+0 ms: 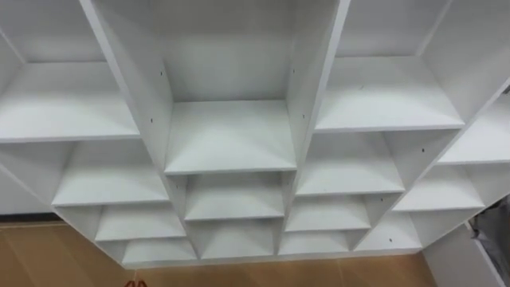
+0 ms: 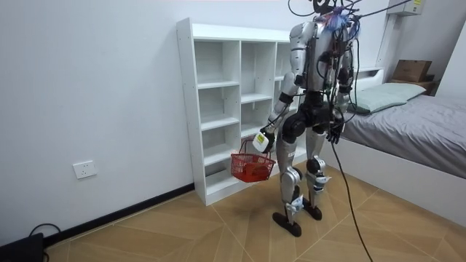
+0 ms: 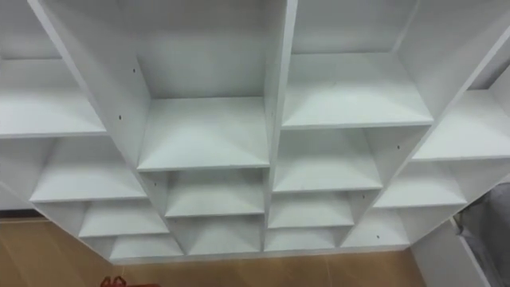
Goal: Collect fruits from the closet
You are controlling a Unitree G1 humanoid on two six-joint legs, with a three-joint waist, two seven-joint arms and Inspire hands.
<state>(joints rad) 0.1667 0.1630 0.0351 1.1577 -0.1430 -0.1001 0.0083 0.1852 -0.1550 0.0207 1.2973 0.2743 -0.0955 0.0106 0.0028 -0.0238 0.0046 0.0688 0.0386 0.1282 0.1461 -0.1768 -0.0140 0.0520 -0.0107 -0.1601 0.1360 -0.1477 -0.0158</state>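
Smooth, matt board is seen on the tall white shelved closet (image 1: 229, 135); a faint sheen is caught on the brown wooden plank floor (image 1: 48, 255); plastic mesh is made out in the small red basket (image 2: 252, 167).

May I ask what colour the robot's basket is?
Red; the basket hangs from the left robot hand, clearest in the room view.

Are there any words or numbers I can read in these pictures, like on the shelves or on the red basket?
No text can be read anywhere.
closet: plain white shelves, no print on them.
red basket, hanging from the left hand: no label to be seen.
wall socket: any marking is too small to read.
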